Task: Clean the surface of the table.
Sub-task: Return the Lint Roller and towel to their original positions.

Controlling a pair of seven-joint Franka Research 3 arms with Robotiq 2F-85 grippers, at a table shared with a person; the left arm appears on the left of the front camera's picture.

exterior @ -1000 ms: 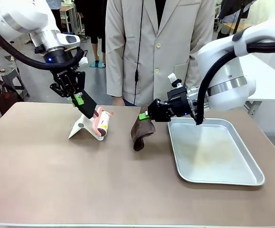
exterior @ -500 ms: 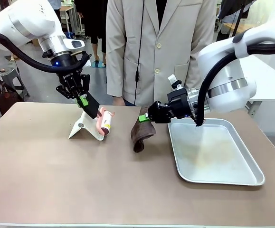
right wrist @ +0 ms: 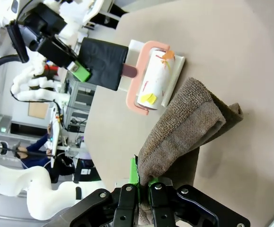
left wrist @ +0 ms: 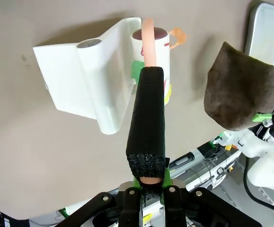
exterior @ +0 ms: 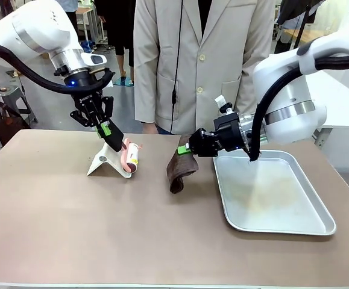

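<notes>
table (exterior: 72,229) | left gripper (exterior: 106,129) clamps roller (exterior: 130,158) handle over stand (exterior: 105,161); right gripper (exterior: 185,149) pinches cloth (exterior: 179,170) beside tray (exterior: 319,227) | risk: roller catches stand, tips it

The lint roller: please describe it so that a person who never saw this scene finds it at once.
On the brown table, look left of the silver tray and the hanging brown cloth. There the lint roller sits against a white stand: a white roll in a pink frame, its black handle held by the left gripper.
</notes>
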